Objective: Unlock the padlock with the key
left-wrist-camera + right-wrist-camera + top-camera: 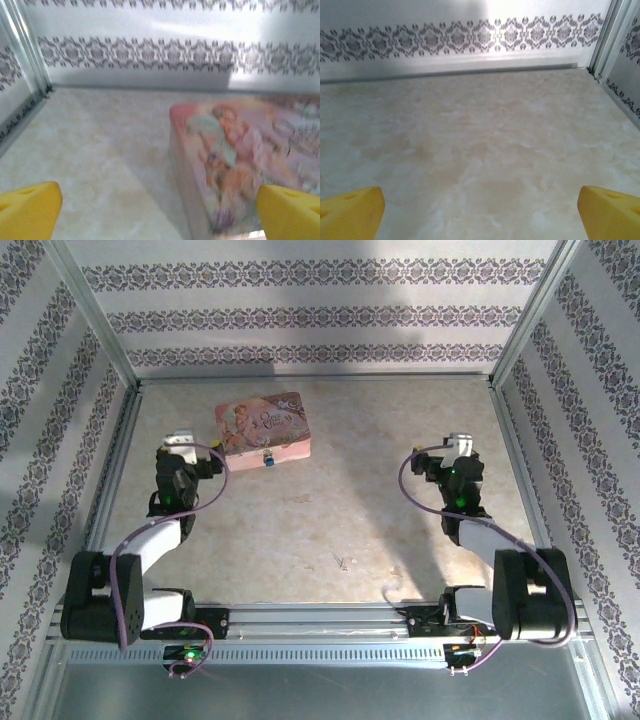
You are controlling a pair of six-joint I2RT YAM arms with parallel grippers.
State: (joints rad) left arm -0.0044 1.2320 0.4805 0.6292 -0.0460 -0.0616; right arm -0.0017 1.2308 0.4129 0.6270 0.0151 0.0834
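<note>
Pale marbled surface (330,510) carries a pink tin box (262,425) far left, with the padlock (268,460) against its near side. Left end effector (180,445) and right end effector (460,448) both gape, released. The glint near centre may be the key (343,562); pinch its bow first.

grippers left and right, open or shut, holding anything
Left gripper: open, holding nothing.
Right gripper: open, holding nothing.

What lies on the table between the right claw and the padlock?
Nothing. In the top view the table from the right claw to the padlock, which sits at the near edge of the pink tin, is bare.
</note>
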